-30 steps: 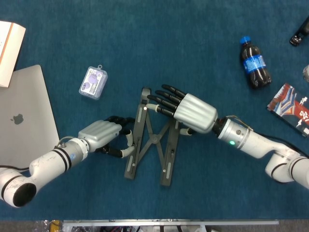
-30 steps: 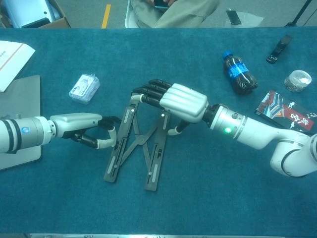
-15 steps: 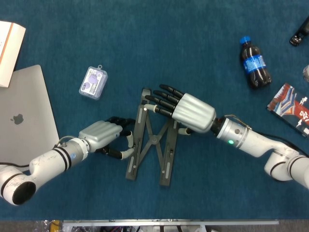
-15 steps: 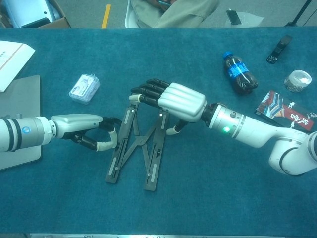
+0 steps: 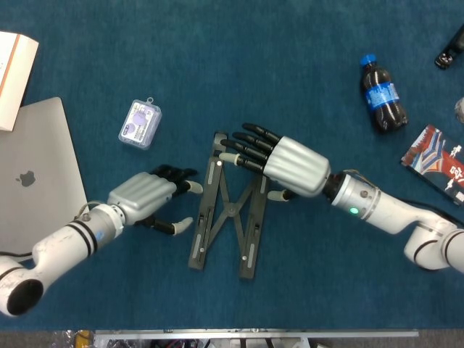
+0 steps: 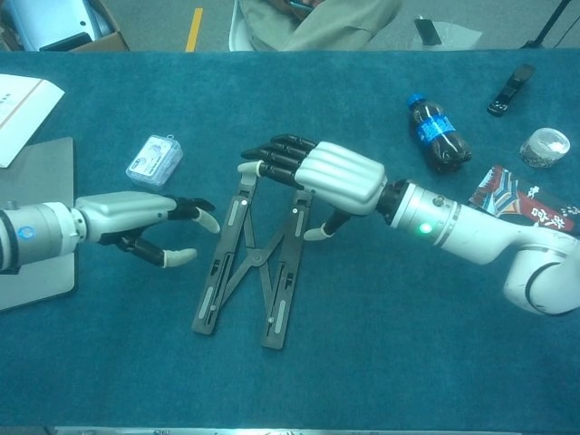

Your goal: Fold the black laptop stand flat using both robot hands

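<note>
The black laptop stand [image 5: 226, 209] [image 6: 254, 263] lies on the blue cloth at the centre, its two bars crossed by thin scissor links and nearly side by side. My left hand [image 5: 148, 197] [image 6: 145, 222] hovers just left of the stand, fingers spread, touching nothing. Over the stand's upper end my right hand [image 5: 279, 161] [image 6: 317, 174] has its fingers stretched out above the bars, thumb down by the right bar; contact cannot be told.
A silver laptop [image 5: 32, 174] lies at the left edge. A small clear plastic case [image 5: 139, 123] sits above my left hand. A cola bottle [image 5: 381, 94], a red packet [image 5: 438, 161] and a small jar [image 6: 545, 145] lie at the right.
My left hand has let go of the stand's left bar, drawn back to the left and opened. My right hand lifted slightly. The stand's bars stand a little closer together.
</note>
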`<state>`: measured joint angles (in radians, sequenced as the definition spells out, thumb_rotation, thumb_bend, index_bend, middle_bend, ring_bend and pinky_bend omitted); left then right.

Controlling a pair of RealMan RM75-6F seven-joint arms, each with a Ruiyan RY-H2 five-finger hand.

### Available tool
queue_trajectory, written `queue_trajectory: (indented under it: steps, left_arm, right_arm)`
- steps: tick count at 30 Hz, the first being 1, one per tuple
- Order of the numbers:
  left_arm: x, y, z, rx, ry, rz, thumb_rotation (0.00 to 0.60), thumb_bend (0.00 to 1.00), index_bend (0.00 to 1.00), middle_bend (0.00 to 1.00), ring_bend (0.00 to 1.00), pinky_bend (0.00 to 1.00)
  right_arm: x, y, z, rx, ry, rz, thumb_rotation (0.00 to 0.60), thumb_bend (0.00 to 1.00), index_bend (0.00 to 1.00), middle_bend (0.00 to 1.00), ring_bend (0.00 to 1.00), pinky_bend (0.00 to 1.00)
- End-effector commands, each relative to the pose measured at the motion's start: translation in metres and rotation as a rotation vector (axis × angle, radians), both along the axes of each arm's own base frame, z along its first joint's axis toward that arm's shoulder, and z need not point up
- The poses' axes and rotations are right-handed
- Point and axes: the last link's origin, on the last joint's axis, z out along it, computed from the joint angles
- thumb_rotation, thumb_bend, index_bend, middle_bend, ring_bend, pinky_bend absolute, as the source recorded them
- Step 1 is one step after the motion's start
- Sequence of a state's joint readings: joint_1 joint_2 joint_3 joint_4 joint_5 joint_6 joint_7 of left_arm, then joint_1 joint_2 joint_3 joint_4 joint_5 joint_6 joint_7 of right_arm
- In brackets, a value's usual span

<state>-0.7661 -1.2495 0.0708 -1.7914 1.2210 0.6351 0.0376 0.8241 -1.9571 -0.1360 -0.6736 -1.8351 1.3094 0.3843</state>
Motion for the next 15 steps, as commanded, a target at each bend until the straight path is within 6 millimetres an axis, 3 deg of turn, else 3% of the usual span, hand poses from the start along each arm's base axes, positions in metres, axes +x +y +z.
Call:
queue_trajectory:
  steps: [1, 9, 15]
  left_arm:
    - [-0.003, -0.002, 0.009, 0.036, 0.006, 0.008, 0.224, 0.38, 0.13, 0.0, 0.0, 0.0]
    - [0.0, 0.002, 0.038, 0.195, -0.006, -0.04, 0.243, 0.38, 0.12, 0.0, 0.0, 0.0]
    - [0.0, 0.006, 0.06, 0.326, -0.037, -0.049, 0.26, 0.38, 0.12, 0.0, 0.0, 0.0]
  right_arm:
    - [0.005, -0.004, 0.014, 0.077, -0.014, -0.043, 0.6, 0.0, 0.0, 0.0, 0.0, 0.0]
    - [0.033, -0.015, 0.044, 0.208, 0.061, -0.112, 0.6, 0.0, 0.0, 0.0, 0.0, 0.0]
    - [0.041, -0.018, 0.05, 0.236, 0.203, -0.083, 0.6, 0.0, 0.0, 0.0, 0.0, 0.0]
